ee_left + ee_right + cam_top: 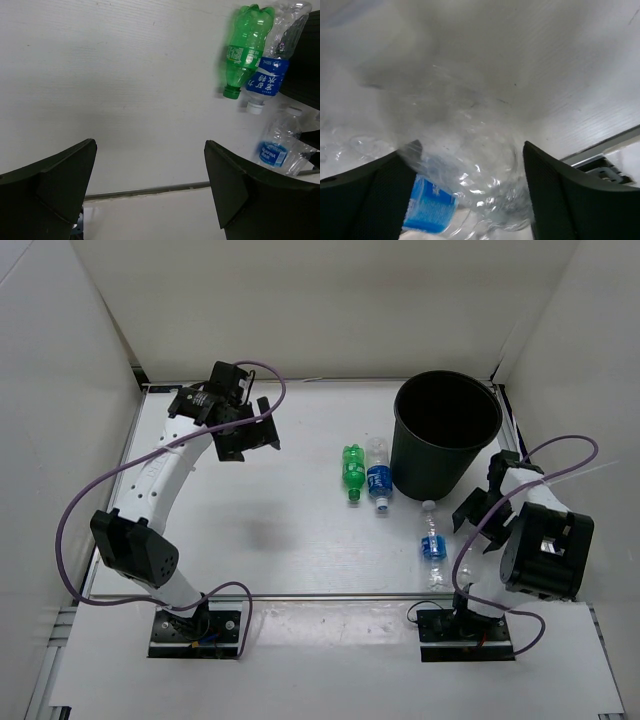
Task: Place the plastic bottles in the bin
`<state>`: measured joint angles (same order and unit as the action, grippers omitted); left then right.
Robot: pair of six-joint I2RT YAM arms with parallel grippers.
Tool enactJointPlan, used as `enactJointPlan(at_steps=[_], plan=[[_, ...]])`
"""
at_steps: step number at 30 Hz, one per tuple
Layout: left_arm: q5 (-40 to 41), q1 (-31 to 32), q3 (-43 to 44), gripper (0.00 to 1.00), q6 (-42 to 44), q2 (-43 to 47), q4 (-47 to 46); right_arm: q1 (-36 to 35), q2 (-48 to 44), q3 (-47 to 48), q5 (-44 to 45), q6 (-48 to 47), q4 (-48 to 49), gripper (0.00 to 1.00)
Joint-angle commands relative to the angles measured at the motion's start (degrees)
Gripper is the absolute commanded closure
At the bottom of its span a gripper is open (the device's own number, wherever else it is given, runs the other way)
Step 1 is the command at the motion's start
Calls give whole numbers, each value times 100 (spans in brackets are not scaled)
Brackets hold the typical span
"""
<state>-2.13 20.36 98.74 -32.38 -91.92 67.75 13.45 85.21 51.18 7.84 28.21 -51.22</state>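
Step in hand looks like the right arm's pick. The crumpled clear bottle (470, 165) lies on the table (280, 540) at about 6 o'clock of the bin (425, 475), near the front edge. The right gripper (471, 146) straddles it with jaws wide. No squeeze visible, nothing lifted. A blue label (427, 207) shows low left in the wrist view; can't tell if it belongs to this bottle or the neighbour.

That neighbour, the near blue-label bottle (432, 540), lies just beside at roughly 10 o'clock of it, cap toward 12. The green bottle (352, 472) and far blue-label bottle (378, 475) lie side by side at 9 o'clock of the bin, caps toward 6. I see no bottle inside the bin.

To do it well:
- The wall is thin and crumpled, so it will give. Close across mid-body and stop once it holds; too hard and it may squirt out.
- Make sure the 9 o'clock finger isn't catching the neighbour.
- Lift straight up above the rim before travelling toward 12. The bin is tall and close to the wrist, so clipping it is the main risk.
- Release over the middle of the mouth.

The left gripper (250, 443) hangs at 10 o'clock of the table, jaws fully spread, empty, well apart from the bottles. Best left parked until the right arm is clear of the bin.
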Motion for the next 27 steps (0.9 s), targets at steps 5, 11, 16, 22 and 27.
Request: enactJointPlan(at_steps=[5,11,16,22,27], plan=[[160,-14,-83,0,48,481,-25,122,260,234,190,422,-177,40],[213,-14,-434,0,48,587,-25,122,-995,656,307,993,-1327,55],[266,-14,-566,0,-14,640,-77,122,-2209,1928,-422,1363,-2549,68],[169,-14,-742,0,-14,561,-16,122,-2632,5378,-1047,810,-1596,65],[178,-14,-1215,0,-67,508,-15,17,-644,7368,-600,222,-959,73]])
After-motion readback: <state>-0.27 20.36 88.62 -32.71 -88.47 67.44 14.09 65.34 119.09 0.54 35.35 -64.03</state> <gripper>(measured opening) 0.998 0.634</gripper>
